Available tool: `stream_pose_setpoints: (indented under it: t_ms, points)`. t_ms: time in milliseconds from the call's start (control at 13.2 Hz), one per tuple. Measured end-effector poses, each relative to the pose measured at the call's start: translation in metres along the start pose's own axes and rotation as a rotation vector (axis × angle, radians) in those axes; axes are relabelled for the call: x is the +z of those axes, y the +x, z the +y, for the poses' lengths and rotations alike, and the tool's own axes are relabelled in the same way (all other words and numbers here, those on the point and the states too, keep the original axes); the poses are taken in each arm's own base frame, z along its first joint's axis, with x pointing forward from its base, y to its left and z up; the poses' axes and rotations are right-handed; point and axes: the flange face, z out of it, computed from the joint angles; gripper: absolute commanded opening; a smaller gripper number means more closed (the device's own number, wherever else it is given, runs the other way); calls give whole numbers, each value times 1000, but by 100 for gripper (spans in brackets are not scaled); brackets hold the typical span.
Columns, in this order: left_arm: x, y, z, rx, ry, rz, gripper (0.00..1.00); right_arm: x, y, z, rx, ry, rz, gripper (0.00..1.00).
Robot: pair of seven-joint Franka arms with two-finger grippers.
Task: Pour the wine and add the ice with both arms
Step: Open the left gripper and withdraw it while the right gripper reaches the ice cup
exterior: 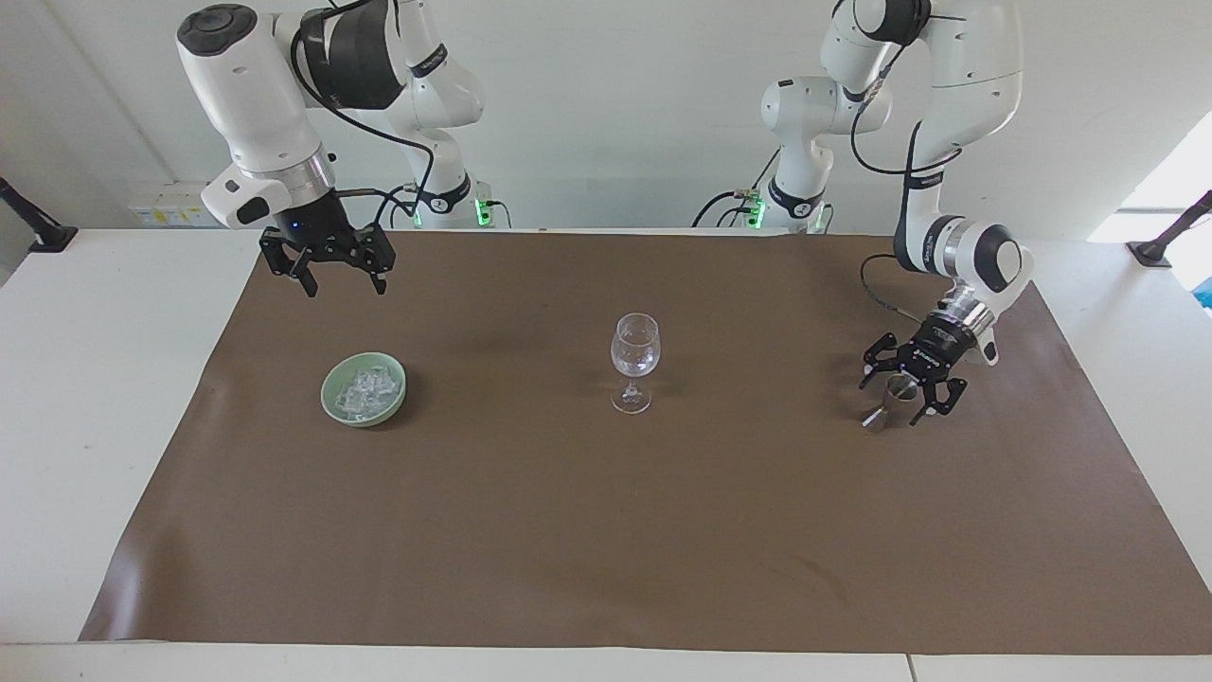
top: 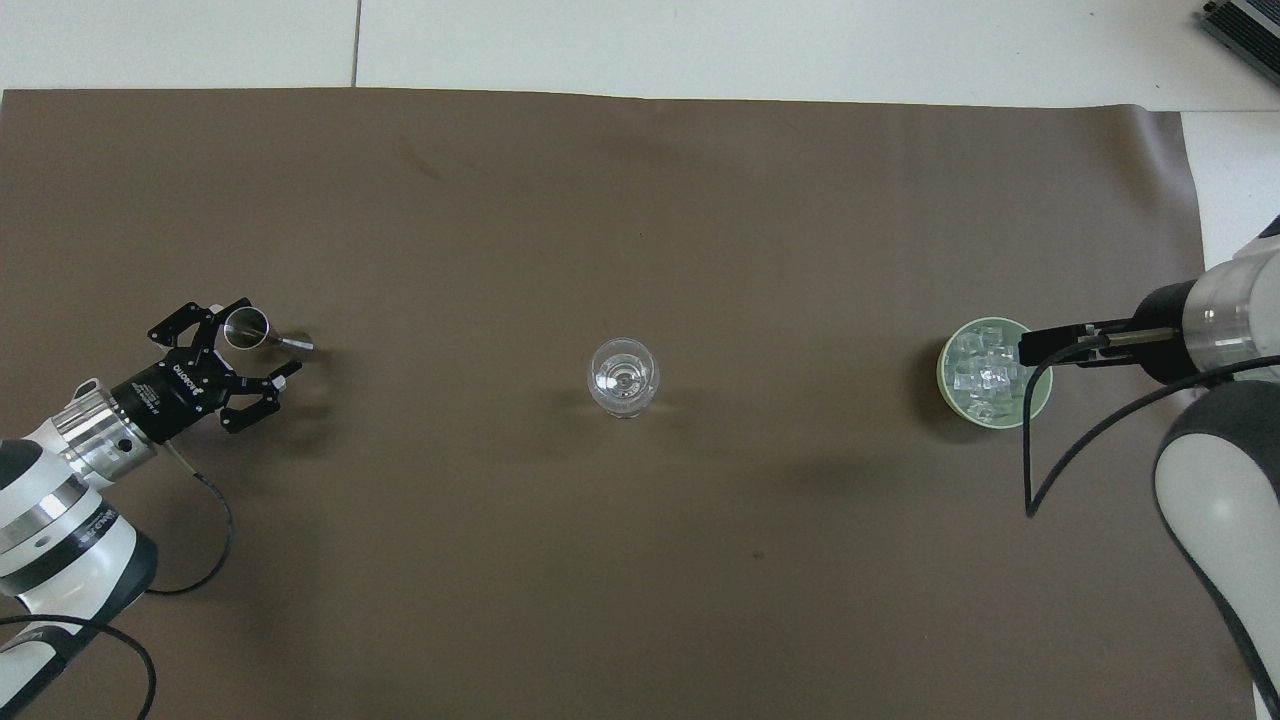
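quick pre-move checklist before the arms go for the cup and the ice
1. Left gripper open around the metal cup: ok.
2. Cup gripped: not ok, fingers not closed on it.
3. Cup contents: cannot tell.
4. Right gripper open, up in the air, nothing held: ok.
5. Ice heaped in the bowl: ok.
6. Glass upright mid-mat, clear of both arms: ok.

Robot lab: table-mounted arms (exterior: 956, 85)

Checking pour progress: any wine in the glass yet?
No, the wine glass stands clear and empty mid-mat in the facing view.
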Motion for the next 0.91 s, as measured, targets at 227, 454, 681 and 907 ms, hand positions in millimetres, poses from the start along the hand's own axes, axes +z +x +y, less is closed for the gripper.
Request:
stream_pose_setpoints:
  t_ms: [227,454,681,907]
  points:
    - [-6,-7,1,40,35,20,100,27,-2,2,-113,-2,12,100]
    - [-27,-10,8,93,67,66,100,46,-6,8,-206,-3,10,100]
    - [-37,-16,10,152,119,105,100,78,-9,16,-299,-8,17,100]
    - [-51,-33,19,244,175,153,100,120,-2,24,-327,-20,41,100]
